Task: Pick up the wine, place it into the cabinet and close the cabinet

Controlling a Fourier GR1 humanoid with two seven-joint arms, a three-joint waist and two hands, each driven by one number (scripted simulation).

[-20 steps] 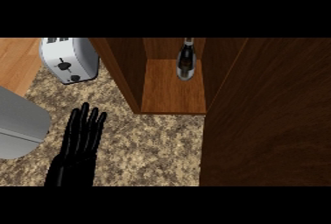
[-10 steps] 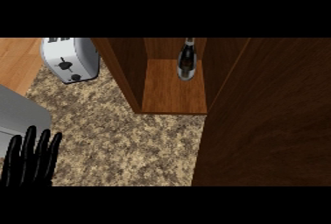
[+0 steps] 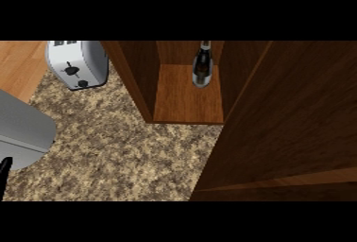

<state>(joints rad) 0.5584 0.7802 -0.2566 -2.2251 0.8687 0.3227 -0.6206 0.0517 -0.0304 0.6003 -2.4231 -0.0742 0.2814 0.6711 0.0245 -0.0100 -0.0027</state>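
The left hand [image 3: 4, 176] had slid out to the edge at eight o'clock, its pose impossible to tell. The wine [image 3: 202, 66] stood in the open cabinet [image 3: 188, 101] at twelve.

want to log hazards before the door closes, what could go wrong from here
The cabinet door stands wide open with the right hand likely hidden behind it: only a sliver of the left hand shows at the lower left edge, so its reach is long. A hard swing could jolt the upright wine bottle.
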